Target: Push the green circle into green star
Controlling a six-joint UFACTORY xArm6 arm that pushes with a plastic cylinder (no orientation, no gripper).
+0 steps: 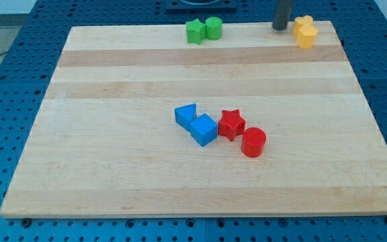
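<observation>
My tip (280, 28) stands upright at the frame's upper right, holding nothing, just left of the yellow blocks (305, 31). At top centre, the green circle (213, 28) touches the green star (195, 31).

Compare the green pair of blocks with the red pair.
The green star and green circle sit at the board's top edge; the red star and red circle sit near its middle. My tip is nearer the green pair. Both pairs touch, star on the view's left.
</observation>
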